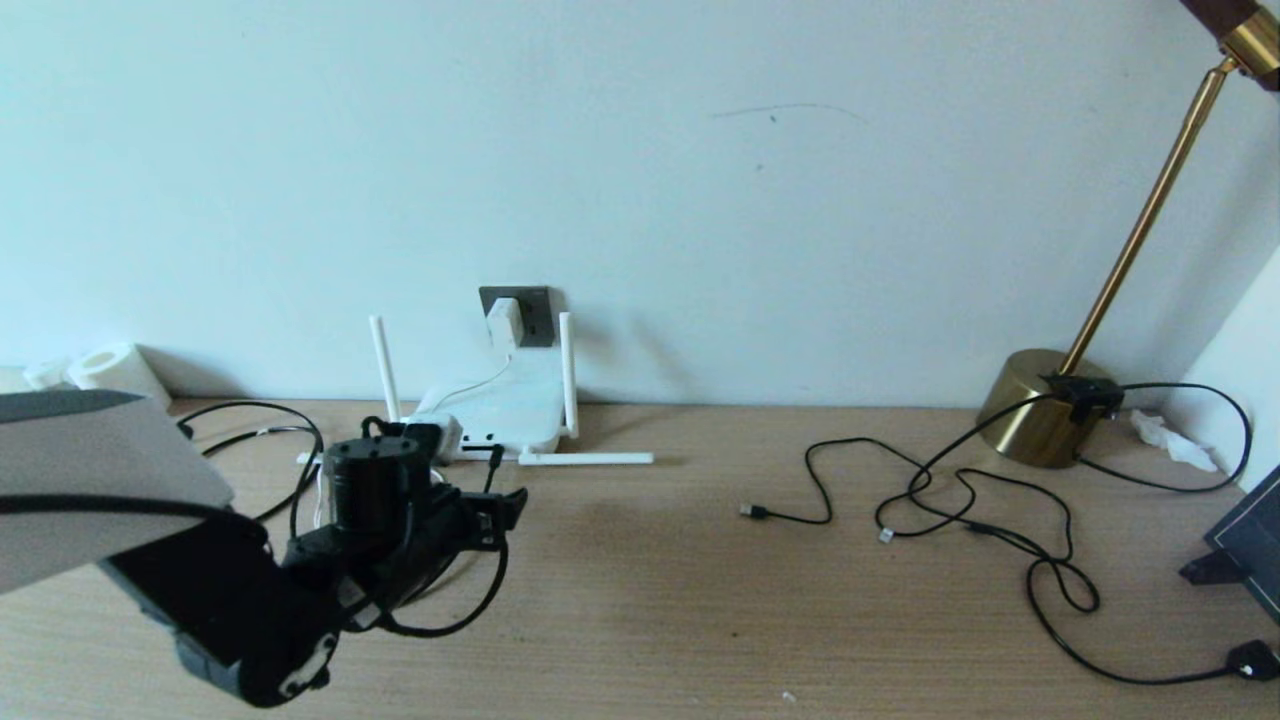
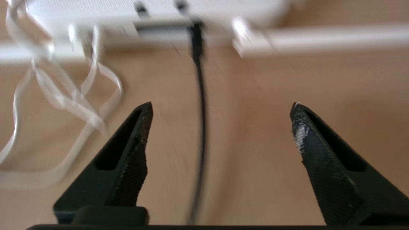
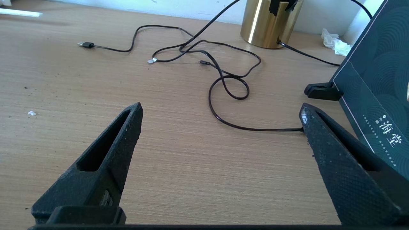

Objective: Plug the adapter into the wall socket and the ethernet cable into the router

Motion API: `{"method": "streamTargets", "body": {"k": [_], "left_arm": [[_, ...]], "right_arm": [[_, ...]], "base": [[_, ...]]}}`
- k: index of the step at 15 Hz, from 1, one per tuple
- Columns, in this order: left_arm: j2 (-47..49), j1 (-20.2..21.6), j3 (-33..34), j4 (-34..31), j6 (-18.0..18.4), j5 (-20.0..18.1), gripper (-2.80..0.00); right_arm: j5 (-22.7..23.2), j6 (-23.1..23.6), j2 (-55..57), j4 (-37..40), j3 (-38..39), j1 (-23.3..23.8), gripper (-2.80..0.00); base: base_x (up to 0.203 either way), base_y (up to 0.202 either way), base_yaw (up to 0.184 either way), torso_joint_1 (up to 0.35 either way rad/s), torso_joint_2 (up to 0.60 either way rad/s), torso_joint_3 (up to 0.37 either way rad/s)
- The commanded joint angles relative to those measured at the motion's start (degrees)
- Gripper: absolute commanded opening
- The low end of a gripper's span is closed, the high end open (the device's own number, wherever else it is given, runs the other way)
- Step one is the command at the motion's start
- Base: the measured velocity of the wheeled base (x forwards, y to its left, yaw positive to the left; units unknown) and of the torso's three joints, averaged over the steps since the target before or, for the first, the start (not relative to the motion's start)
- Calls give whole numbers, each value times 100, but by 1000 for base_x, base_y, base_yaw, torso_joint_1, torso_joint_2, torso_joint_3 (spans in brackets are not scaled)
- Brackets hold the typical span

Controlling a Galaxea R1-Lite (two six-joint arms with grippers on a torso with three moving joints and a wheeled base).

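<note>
Hovering low over the wooden table point(image 1: 640, 600) at the lower left of the head view, the left gripper point(image 1: 505, 505) has its fingers point(image 2: 134, 140) spread wide and empty, aimed at the router point(image 1: 500, 410). That router, a flat white box with two antennas upright and one lying flat toward the right, sits against the wall left of centre. From one of its front ports the black ethernet cable point(image 2: 200, 105) is already plugged in, and it runs down the middle of the left wrist view between the spread fingers, touching neither. Loops of thin white cord point(image 2: 64, 105) lie on the table at the left of that view. Just above the router, the white adapter point(image 1: 506, 320) sits in the dark grey wall socket point(image 1: 528, 310). The right gripper point(image 3: 220, 115) shows only in its own wrist view, spread apart and empty above bare table, with thin black cords point(image 3: 223, 76) tangled beyond it, a brass lamp base point(image 3: 270, 24) at the upper right and a dark box point(image 3: 377, 86) at the right edge.
</note>
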State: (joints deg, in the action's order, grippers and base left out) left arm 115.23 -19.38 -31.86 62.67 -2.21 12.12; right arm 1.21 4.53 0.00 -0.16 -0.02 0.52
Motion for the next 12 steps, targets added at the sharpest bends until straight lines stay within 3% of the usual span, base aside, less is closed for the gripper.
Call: {"method": "streamTargets", "body": {"k": [1,3,4,7,9,11,12], "left_arm": [[-684,-154,457,35,-1,17,0],[-1390,-430,925,32,11,79,0],[-1840,-620,1137,22,19,181,-280],[-3285,-1405,1643,-15,85,728,-280],[-4273,-1713,1895,-55,404,983,-280],[-5187,-1568,2330,-174,673,1246,-280],[-5522,-1128,2514,-284,739,1336,-280]], "right_arm": [[2,4,9,-2,-5,0,0],[2,4,9,-2,2,0,0],[2,4,9,-2,2,0,0],[2,4,9,-2,2,0,0],[2,12,9,-2,2,0,0],[2,4,9,-2,2,0,0],[2,4,9,-2,2,0,0]], "base": [[0,0,0,0,0,0],[0,0,0,0,0,0],[0,0,0,0,0,0],[0,0,0,0,0,0],[0,0,0,0,0,0],[0,0,0,0,0,0],[0,0,0,0,0,0]]}}
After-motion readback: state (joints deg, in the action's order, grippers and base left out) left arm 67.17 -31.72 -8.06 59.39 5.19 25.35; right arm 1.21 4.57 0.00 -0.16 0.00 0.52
